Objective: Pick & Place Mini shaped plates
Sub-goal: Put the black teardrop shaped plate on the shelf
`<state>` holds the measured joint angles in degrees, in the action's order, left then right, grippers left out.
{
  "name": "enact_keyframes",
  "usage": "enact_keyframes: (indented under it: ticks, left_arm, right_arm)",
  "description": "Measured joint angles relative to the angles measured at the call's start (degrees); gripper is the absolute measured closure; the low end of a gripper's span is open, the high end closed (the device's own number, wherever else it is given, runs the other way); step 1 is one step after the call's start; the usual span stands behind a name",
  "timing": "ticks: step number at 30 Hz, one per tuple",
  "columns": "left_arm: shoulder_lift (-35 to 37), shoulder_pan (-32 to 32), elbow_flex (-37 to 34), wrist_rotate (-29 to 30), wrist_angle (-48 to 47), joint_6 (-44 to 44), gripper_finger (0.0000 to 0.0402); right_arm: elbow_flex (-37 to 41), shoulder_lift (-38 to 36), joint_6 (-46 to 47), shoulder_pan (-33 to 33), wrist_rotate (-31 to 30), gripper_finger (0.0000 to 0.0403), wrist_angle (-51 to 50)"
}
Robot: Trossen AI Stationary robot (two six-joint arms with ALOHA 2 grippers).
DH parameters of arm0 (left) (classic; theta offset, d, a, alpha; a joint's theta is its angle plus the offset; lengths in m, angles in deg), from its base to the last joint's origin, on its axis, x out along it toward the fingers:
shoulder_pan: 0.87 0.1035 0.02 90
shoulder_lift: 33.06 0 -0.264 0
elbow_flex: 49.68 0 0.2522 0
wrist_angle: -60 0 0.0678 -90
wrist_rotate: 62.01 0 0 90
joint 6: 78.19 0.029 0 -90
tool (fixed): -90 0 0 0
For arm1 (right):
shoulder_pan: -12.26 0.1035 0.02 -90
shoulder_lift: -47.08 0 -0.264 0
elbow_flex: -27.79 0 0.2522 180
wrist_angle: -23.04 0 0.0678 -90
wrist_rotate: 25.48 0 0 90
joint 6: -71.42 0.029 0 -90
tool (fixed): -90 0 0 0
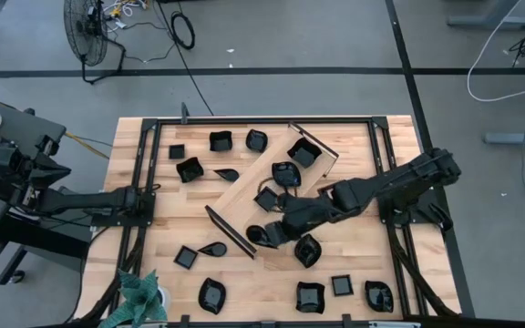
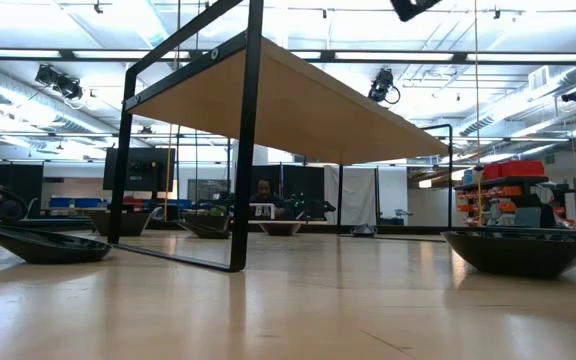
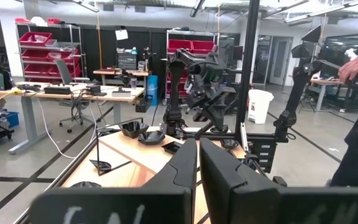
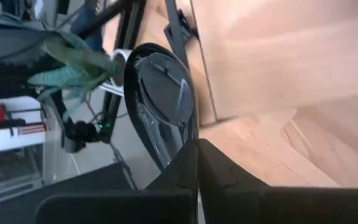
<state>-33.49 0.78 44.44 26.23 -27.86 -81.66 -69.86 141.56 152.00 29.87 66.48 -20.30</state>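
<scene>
The bench [image 1: 354, 264] carries the long wooden tray [image 1: 267, 187], just beside the right pincer [image 1: 264, 236]; that pincer is clamped on a black teardrop plate [image 4: 160, 106], lifted on edge; the left pincer [image 3: 197, 163] waits, closed and empty, at the bench's left edge.

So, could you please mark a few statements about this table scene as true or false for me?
1. The right end effector is shut on a black plate. True.
2. The left end effector is over the tray. False: it sits at the table's left edge, shut, holding nothing.
3. The tray lies diagonally on the table. True.
4. All plates are on the tray. False: most lie scattered on the table around it.
</scene>
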Motion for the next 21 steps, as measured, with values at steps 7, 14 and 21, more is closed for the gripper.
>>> enact_keyframes:
  ticks: [7, 14, 21]
  left_arm:
    - [0.0, 0.0, 0.0, 0.0, 0.0, 0.0, 0.0376]
    - [0.0, 0.0, 0.0, 0.0, 0.0, 0.0, 0.0376]
    - [0.0, 0.0, 0.0, 0.0, 0.0, 0.0, 0.0376]
  right_arm:
    - [-5.3, 3.5, 1.5, -4.5, 1.1, 0.0401, -2.1]
    - [-5.7, 5.7, 2.8, -8.0, 3.9, 0.0401, -2.8]
    - [-5.7, 8.2, 3.2, -8.7, 6.1, 0.0401, -3.2]
